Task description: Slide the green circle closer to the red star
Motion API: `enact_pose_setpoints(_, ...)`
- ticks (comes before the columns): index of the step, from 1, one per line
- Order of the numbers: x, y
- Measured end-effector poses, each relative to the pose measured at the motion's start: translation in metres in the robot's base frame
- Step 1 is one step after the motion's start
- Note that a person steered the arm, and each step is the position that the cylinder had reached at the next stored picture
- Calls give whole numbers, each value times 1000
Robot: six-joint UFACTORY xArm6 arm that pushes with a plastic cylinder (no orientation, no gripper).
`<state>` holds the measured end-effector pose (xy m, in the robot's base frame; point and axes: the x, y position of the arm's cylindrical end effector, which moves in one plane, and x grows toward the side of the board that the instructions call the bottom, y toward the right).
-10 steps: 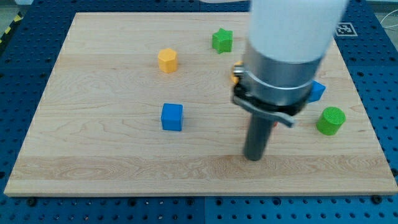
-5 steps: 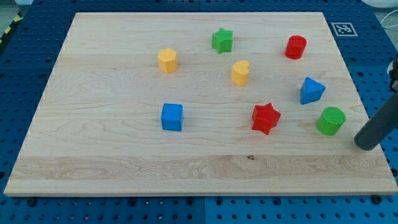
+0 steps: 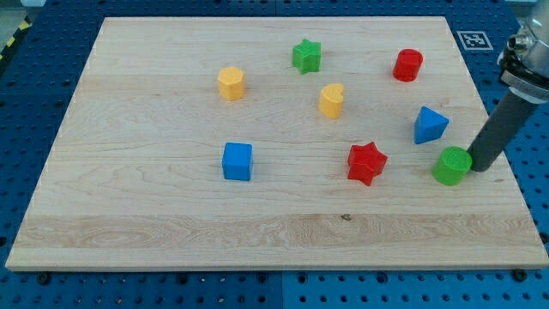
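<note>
The green circle sits near the board's right edge with my tip touching its right side, the red star well to its left; the rod has no jaws.

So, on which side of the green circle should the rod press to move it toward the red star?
Press its right wall, where my tip already sits: the red star lies left of the green circle. Aim at the round wall's middle, or it may slip aside.
</note>
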<state>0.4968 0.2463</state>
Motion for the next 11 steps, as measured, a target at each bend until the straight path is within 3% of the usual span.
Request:
enact_pose_setpoints(3,7,-35)
enact_pose_setpoints(6,44,-46)
enact_pose_setpoints(11,17,-50)
